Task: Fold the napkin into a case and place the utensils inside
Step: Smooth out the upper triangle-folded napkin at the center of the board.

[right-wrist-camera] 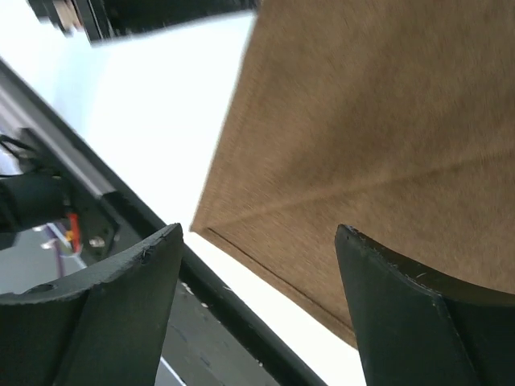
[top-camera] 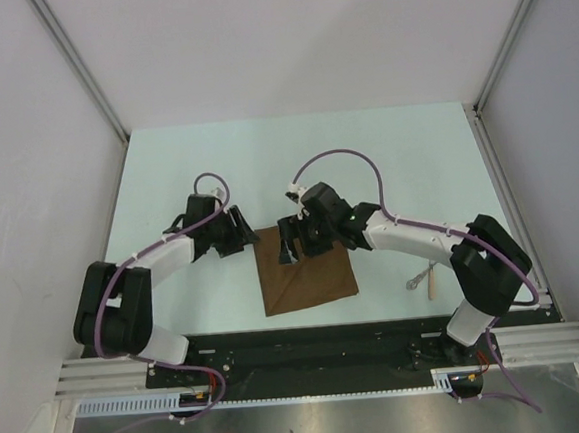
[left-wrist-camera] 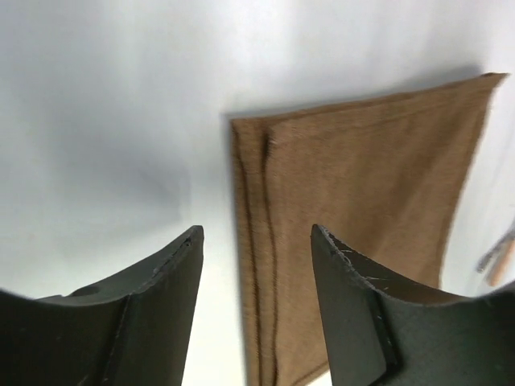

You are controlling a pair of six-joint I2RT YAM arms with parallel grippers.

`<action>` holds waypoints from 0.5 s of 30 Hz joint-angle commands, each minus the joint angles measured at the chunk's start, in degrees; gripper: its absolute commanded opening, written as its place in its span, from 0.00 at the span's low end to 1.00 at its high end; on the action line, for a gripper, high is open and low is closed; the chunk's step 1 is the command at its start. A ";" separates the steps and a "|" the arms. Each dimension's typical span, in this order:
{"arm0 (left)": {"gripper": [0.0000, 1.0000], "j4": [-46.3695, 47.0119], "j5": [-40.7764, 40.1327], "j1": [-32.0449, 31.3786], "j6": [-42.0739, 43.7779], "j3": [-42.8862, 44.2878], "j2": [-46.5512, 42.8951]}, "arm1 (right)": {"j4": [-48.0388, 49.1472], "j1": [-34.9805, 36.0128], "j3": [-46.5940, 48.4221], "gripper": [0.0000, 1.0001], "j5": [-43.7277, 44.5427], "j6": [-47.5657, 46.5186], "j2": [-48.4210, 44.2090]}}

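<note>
Nearest us, the napkin (top-camera: 309,275) lies folded flat on the table (top-camera: 365,160), with the utensils (top-camera: 423,280) well apart to its right, by the right arm. Just beyond, the right gripper (top-camera: 290,245) hangs over the middle of the napkin's far part, fingers apart, nothing held. The left gripper (top-camera: 243,238) sits beside the left edge, fingers apart too (empty). The risk: a pinch catches only the top layer of the layered left edge and drags the fold askew.
</note>
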 commanded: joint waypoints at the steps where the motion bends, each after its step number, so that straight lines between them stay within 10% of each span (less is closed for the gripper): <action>1: 0.58 3.10 -2.47 -0.17 4.00 3.04 3.37 | -1.85 2.50 -0.55 0.81 5.36 1.41 -0.02; 15: 0.40 4.78 -7.83 -3.25 3.30 5.41 10.85 | -5.45 12.07 6.65 0.67 15.89 10.10 8.33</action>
